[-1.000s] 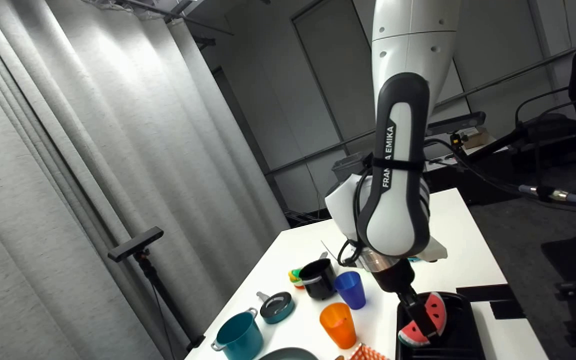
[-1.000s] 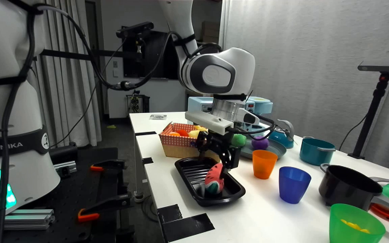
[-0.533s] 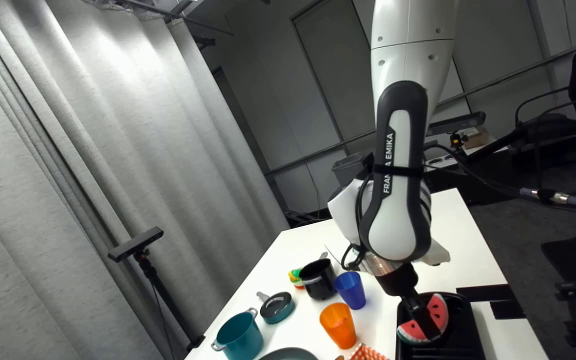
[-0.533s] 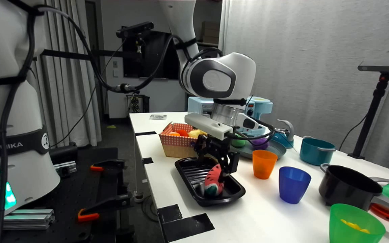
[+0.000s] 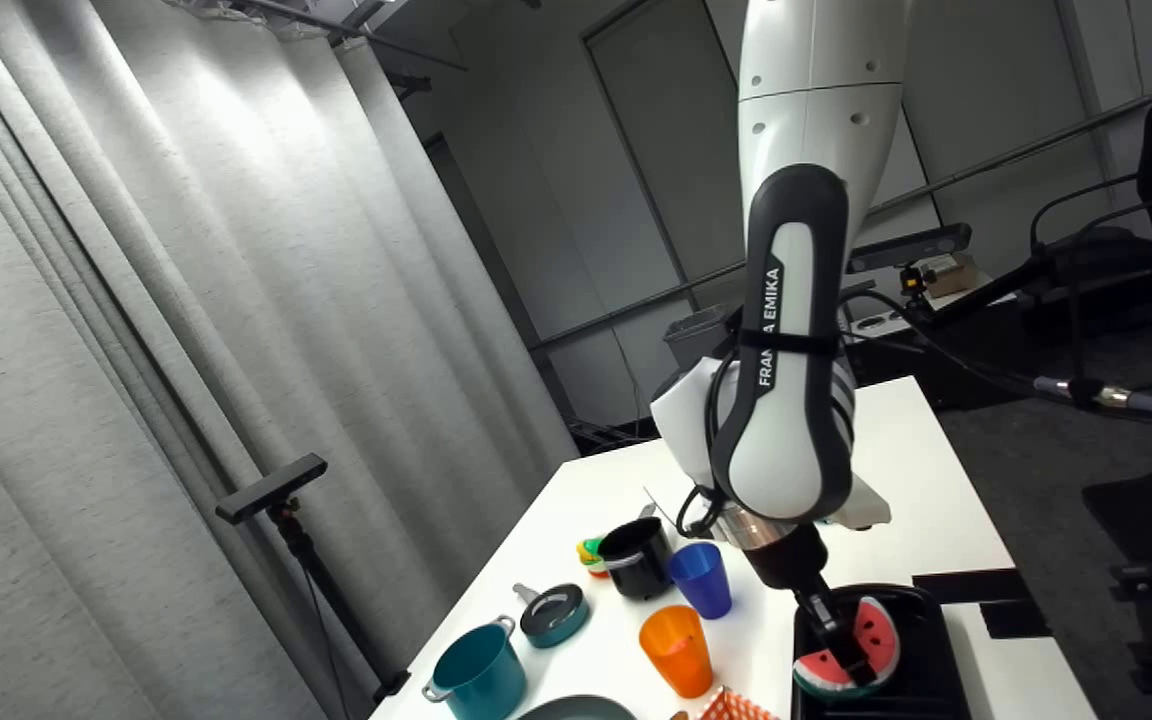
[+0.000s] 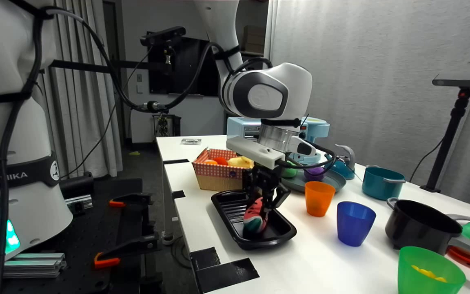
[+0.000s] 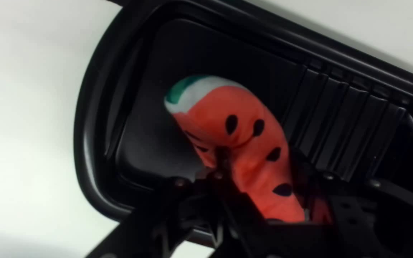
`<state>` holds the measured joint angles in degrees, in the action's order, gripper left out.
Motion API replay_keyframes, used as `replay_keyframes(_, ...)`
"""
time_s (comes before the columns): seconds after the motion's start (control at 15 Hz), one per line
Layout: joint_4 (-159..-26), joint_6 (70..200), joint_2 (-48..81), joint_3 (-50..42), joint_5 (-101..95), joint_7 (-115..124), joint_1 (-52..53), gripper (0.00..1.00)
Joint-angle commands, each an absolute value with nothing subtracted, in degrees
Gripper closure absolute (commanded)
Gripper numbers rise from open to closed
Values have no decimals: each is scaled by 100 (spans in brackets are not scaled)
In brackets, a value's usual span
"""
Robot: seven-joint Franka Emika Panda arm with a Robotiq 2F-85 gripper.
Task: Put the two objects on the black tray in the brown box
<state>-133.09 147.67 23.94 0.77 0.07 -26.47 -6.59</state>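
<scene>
The red watermelon slice (image 7: 235,104), with black seeds and a white-and-green rind, stands on its edge in the black tray (image 7: 81,143). My gripper (image 7: 258,157) reaches down around it. In the wrist view a finger presses a dent into its left face and the opposite finger lies against its right face, so the jaws are closing on it. Both exterior views show the slice (image 6: 253,220) low inside the tray. Only this one of the two objects shows on the tray. Behind the tray stands the brown box (image 6: 214,183), red-checked inside, holding orange, red and pale yellow pieces.
An orange cup (image 6: 318,199) and a blue cup (image 6: 354,224) stand beside the tray. Farther along are a black pot (image 6: 418,228), a green cup (image 6: 426,273) and a teal pot (image 6: 382,183). A grey plate (image 6: 335,181) with toys lies behind the orange cup.
The gripper went down slightly, and its fingers began closing on the watermelon slice. The slice has shifted and turned a little within the tray.
</scene>
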Motion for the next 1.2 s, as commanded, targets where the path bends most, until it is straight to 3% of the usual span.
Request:
replay_keyframes(0.0,-13201,14877,2501,192,-25,-2745,-822,88)
replay_keyframes(0.2,-13213,14855,2451,193,-27,-2720,-815,100)
replay_keyframes(1.13,-13293,14166,929,271,-149,-2405,-384,98)
